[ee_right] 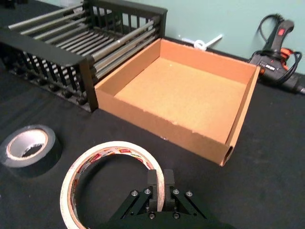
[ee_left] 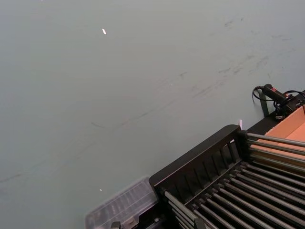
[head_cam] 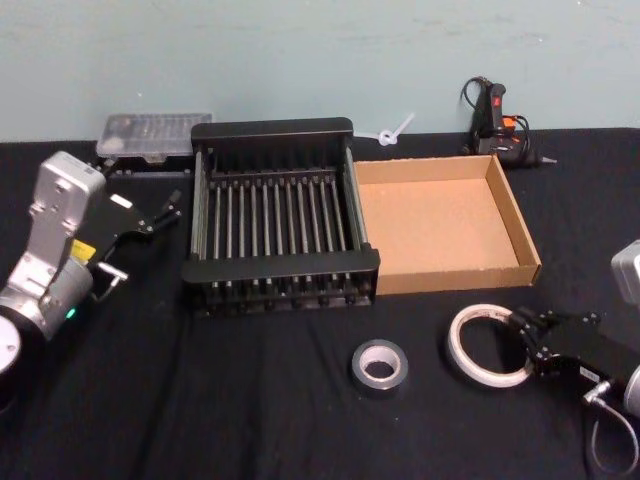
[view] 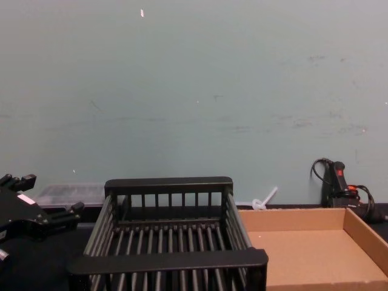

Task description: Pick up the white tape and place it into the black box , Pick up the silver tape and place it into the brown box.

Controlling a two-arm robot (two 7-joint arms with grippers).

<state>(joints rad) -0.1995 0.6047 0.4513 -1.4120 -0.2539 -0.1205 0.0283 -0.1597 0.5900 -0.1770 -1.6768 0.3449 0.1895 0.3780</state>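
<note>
The white tape (head_cam: 457, 347) rests on the black cloth at the front right, with red print on its inner core (ee_right: 110, 149). My right gripper (head_cam: 522, 335) is shut on the ring's right wall (ee_right: 161, 180), one finger inside and one outside. The silver tape (head_cam: 381, 347) lies flat just to the left of the ring (ee_right: 50, 150). The black box (head_cam: 270, 272) stands mid-table with nothing in it (ee_right: 43, 45). Against its right side sits the brown box (head_cam: 450, 225), likewise bare inside (ee_right: 186, 95). My left gripper (head_cam: 165, 212) hovers open beside the crate's left wall (view: 47, 194).
A clear plastic case (head_cam: 152, 133) lies behind the crate's left corner. A black and red corded tool (head_cam: 497, 125) and a small white plastic piece (head_cam: 392, 132) sit at the wall behind the cardboard box. Black cloth stretches bare along the table's front left.
</note>
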